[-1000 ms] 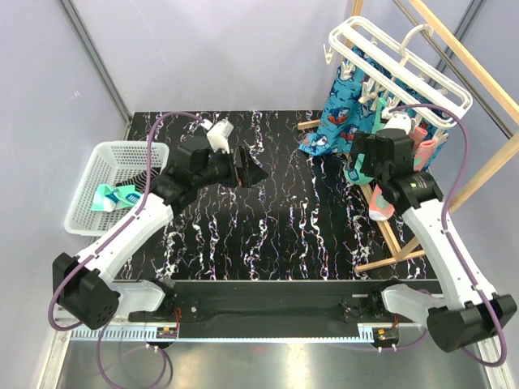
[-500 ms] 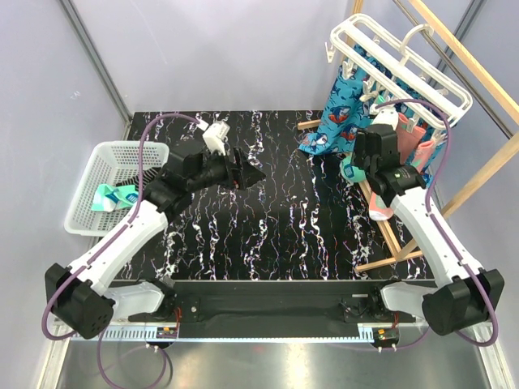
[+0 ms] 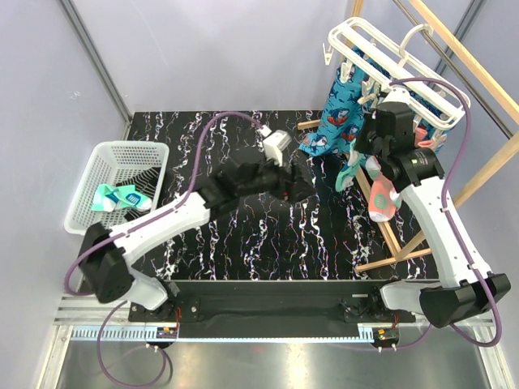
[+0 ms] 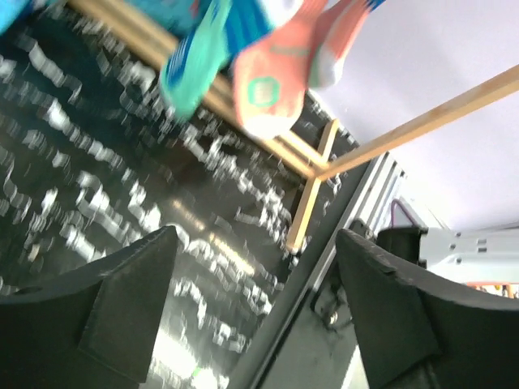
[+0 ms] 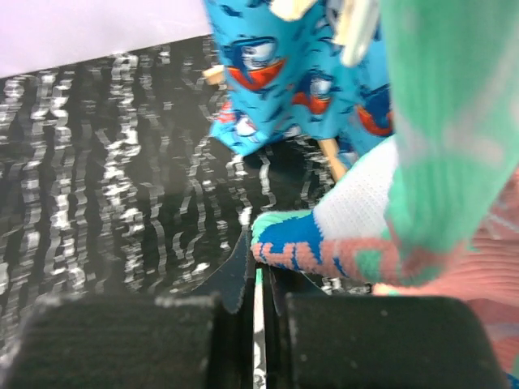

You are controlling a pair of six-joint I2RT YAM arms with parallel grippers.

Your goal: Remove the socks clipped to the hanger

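The white hanger (image 3: pixel 399 66) hangs at the back right from a wooden frame, with socks clipped under it. Blue shark-print socks (image 3: pixel 336 120) (image 5: pixel 285 74) hang at its left, and a salmon-pink sock (image 3: pixel 381 199) (image 4: pixel 271 87) hangs lower. My right gripper (image 3: pixel 357 159) (image 5: pixel 259 279) is shut on the toe edge of the mint-green patterned sock (image 5: pixel 442 154) (image 3: pixel 347 175); a thin strip of green cloth shows between its jaws. My left gripper (image 3: pixel 298 188) (image 4: pixel 255 300) hovers open and holds nothing, mid-table, left of the hanging socks.
A white basket (image 3: pixel 104 159) at the left table edge holds a mint sock (image 3: pixel 122 198). The light wooden frame (image 3: pixel 388 235) (image 4: pixel 310 207) lies on the table under the hanger, and its bars rise at the back right.
My left arm has swung right from near the basket to mid-table. The right gripper has moved in among the socks and gone from open to shut on the mint-green sock.
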